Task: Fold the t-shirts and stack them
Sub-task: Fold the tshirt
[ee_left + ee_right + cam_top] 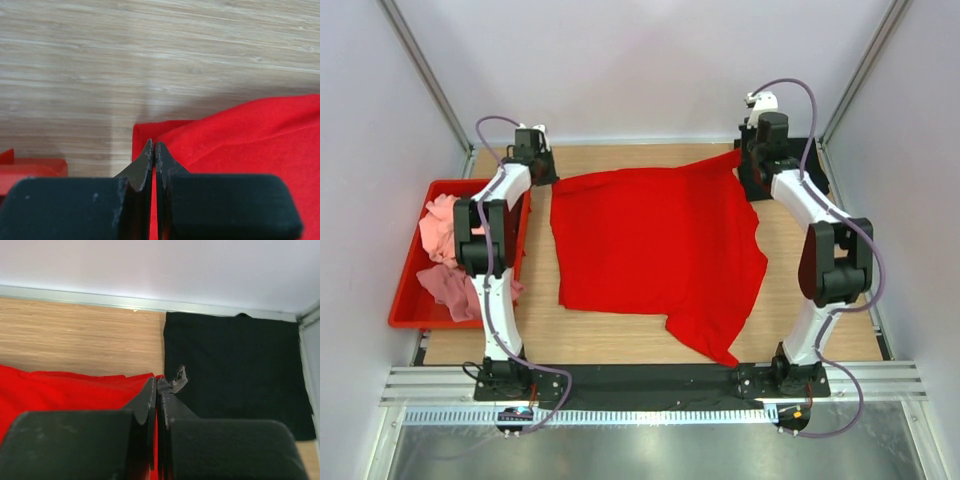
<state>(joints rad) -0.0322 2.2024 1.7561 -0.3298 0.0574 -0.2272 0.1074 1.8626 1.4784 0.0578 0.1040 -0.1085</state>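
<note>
At far right, black t-shirt [235, 370] half hidden, red t-shirt [655, 250] pinched

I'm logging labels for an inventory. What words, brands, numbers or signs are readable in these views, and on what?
None can be read in any view.
The red t-shirt, the black t-shirt, the red crate and the wooden table all show plain surfaces with no print, label or sign.
</note>
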